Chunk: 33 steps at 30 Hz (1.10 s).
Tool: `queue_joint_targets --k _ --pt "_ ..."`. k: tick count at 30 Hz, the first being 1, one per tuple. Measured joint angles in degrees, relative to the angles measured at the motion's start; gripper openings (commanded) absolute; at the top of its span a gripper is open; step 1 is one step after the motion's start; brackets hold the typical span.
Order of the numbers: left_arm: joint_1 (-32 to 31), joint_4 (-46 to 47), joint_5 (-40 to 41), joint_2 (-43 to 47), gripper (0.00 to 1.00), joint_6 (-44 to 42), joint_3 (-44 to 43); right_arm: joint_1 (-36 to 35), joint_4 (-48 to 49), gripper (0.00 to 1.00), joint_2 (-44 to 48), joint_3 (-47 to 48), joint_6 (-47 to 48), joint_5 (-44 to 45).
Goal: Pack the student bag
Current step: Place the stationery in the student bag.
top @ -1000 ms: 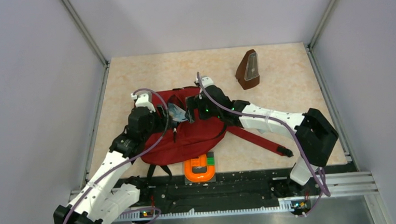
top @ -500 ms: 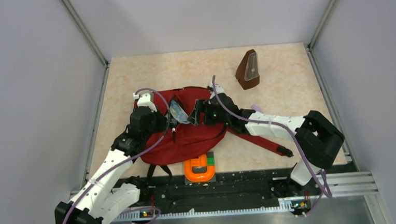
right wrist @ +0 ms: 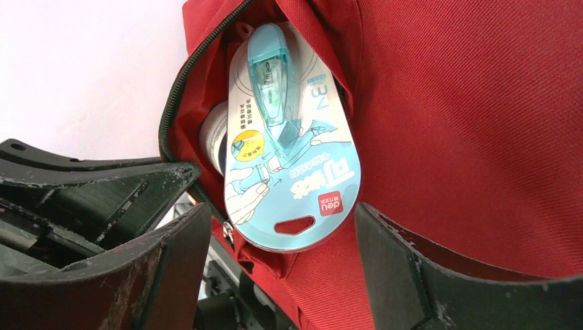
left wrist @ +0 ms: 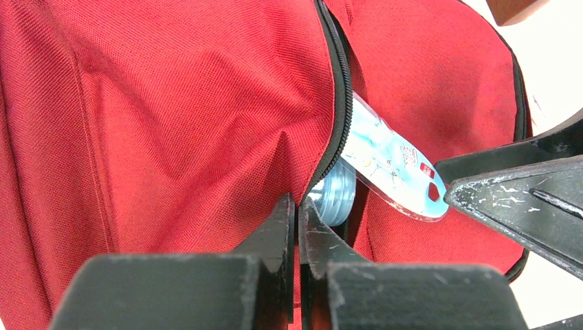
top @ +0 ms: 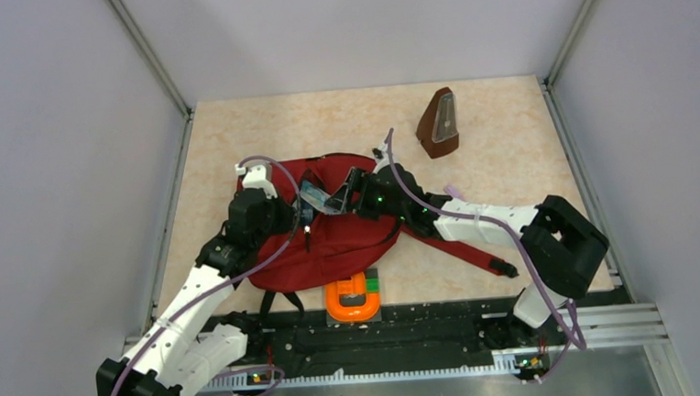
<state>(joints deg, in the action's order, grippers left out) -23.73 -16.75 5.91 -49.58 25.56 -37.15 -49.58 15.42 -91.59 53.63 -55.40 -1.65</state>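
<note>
My left gripper [left wrist: 297, 213] is shut tight on the zipper edge [left wrist: 338, 103] of the student bag [top: 331, 245], which lies flat under both arms. My right gripper [right wrist: 282, 214] is wide open, holding nothing, just outside the bag's mouth. The correction tape pack [right wrist: 292, 158] (half inside) points lengthwise into the bag.

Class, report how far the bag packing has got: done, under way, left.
Done: the bag is open, a round container inside. Under way: the left gripper pinches the opening's edge; a card-backed pack sits halfway in, between the fingers of the open right gripper. Left: the pack's push home, then likely the metronome and orange magnet, both outside on the table.
</note>
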Motion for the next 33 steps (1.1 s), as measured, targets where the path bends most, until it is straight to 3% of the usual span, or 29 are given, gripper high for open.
queue_joint_targets --k 10,15,27,33 --pt "0.0 -0.31 -0.76 0.24 0.0 -0.11 -0.02 0.02 3.32 0.34 -3.82 0.04 -4.0 -1.95" --pt "0.0 -0.96 -1.95 0.85 0.0 -0.26 -0.2 0.17 4.26 0.21 -6.93 0.42 -4.5 -2.56" --pt "0.0 -2.54 -5.86 1.03 0.0 -0.24 -1.84 0.17 8.9 0.12 -10.49 4.81 -5.31 -2.71" --pt "0.0 -4.04 -6.47 0.94 0.0 -0.31 -2.95 -0.28 9.01 0.27 -10.45 6.45 -3.43 -0.92"
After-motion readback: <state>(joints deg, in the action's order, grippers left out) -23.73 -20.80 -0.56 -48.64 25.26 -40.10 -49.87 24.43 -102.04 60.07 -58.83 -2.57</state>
